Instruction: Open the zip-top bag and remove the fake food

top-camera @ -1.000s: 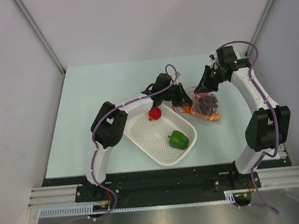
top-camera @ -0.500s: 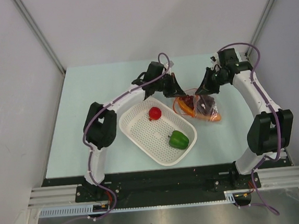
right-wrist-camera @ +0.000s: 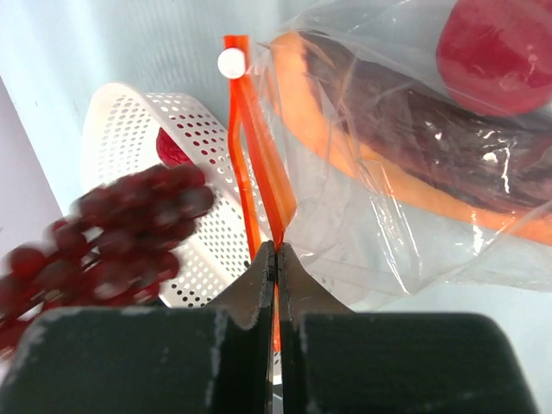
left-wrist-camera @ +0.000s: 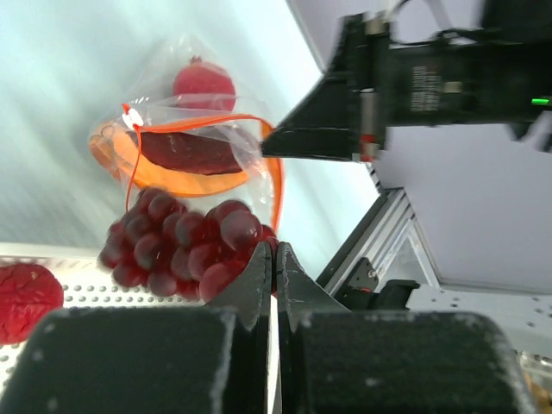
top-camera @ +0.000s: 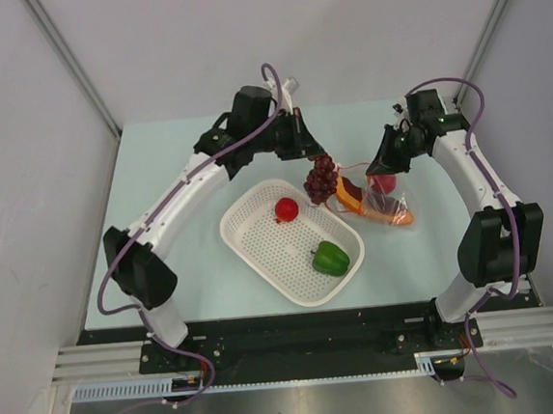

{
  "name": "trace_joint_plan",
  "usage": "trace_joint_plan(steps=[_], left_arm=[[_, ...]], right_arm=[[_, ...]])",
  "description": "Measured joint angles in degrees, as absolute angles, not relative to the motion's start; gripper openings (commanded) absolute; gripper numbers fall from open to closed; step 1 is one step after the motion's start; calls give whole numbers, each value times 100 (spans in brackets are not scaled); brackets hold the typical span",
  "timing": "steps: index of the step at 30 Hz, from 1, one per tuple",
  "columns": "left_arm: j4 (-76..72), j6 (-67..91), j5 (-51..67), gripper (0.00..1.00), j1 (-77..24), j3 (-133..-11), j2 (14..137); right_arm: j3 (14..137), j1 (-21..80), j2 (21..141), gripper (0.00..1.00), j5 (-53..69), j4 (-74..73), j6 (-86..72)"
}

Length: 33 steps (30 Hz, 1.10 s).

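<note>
My left jaws are pinched tight on the dark purple grape bunch [top-camera: 320,178], which hangs from them above the tabletop [top-camera: 160,207], just past the far rim of the white basket [top-camera: 261,252] and beside the mouth of the zip-top bag [top-camera: 398,202]. My right jaws are clamped on the bag's orange-red zipper strip [right-wrist-camera: 259,185]. The bag rests on the tabletop with an orange carrot-like piece [top-camera: 396,219], a dark purple piece [left-wrist-camera: 194,153] and a red round fruit [top-camera: 383,184] inside. A green bell pepper [top-camera: 330,258] and another red fruit [top-camera: 286,209] sit in the basket.
</note>
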<state>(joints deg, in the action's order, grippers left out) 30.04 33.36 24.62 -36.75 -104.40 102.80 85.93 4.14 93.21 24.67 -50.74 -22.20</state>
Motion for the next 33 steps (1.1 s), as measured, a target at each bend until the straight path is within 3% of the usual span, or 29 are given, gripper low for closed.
trace_joint_plan(steps=[9,12,16,19,24,28,33], left_arm=[[3055,3498,2300,1,-3671,-9470,8694],[2965,3616,2222,15,-3671,-8705,8160],[2893,3835,2069,45,-3671,-7679,7773],[2954,3944,1951,54,-3671,-7319,7795],[3024,4003,1822,53,-3774,-7415,7981],[2499,4101,2104,36,-3876,-7542,8248],[1295,4611,2683,25,-3920,-7540,9013]], right_arm=[[8591,399,9321,0,2462,-5072,-2213],[8591,399,9321,0,2471,-5070,-2213],[8591,399,9321,0,2488,-5068,-2213],[8591,399,9321,0,2488,-5072,-2213],[8591,454,9317,0,2488,-5072,-2215],[8591,587,9268,0,2497,-5072,-2226],[8591,788,9148,0,2602,-5068,-2311]])
